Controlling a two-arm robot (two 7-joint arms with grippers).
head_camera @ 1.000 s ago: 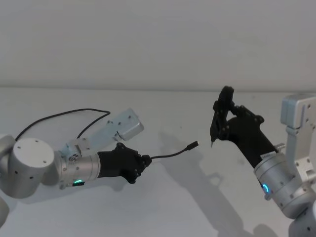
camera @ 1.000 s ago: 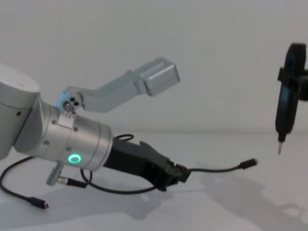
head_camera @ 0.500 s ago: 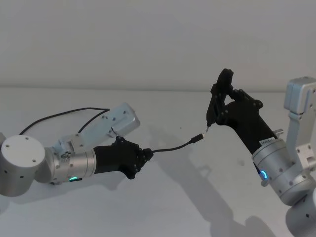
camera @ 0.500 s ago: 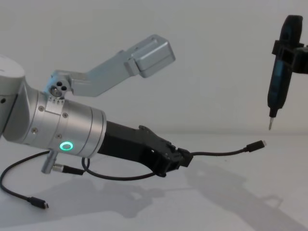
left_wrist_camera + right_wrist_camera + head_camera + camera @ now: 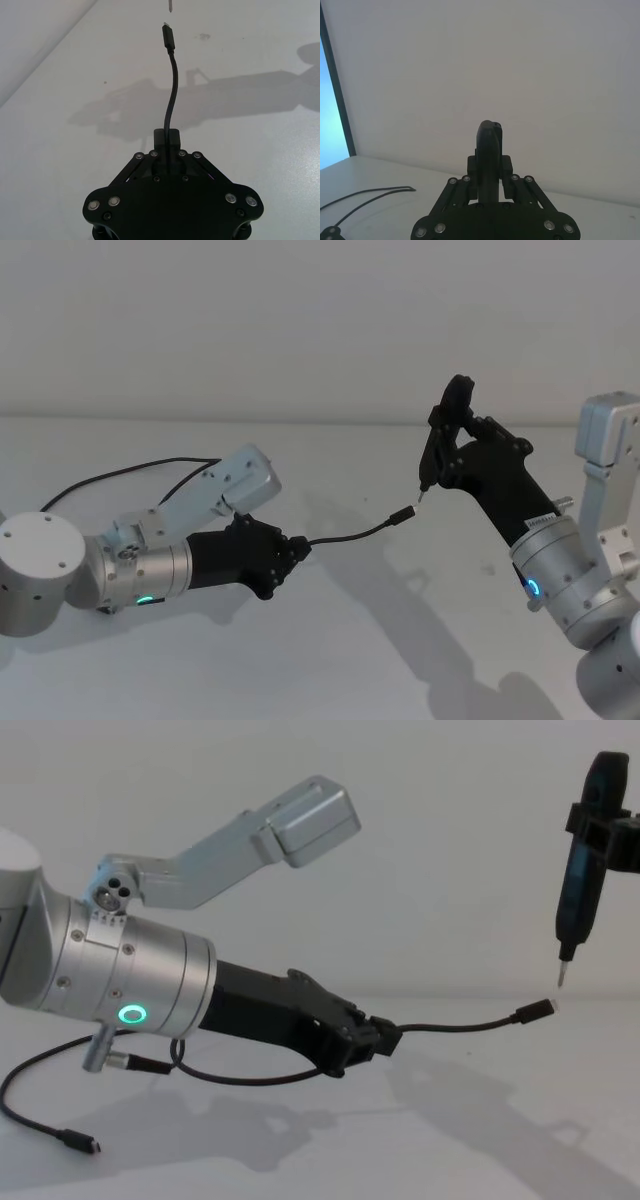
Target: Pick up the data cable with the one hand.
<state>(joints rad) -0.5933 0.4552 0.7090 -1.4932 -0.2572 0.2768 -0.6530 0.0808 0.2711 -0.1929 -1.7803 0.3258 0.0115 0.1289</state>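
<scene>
Slippage is my worry: my left end effector point(image 5: 385, 1038) pinches the data cable point(image 5: 455, 1025) shut, its plug cantilevered above the surface point(image 5: 380, 640), free to sag.

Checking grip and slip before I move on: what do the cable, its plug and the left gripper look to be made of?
The data cable looks like a matte black rubber or plastic jacket; it bends in a soft curve. Its plug seems black moulded plastic with a short, probably metal, tip. The left gripper, shut on the cable, looks like matte black hard plastic or coated metal with small silver screws.
</scene>
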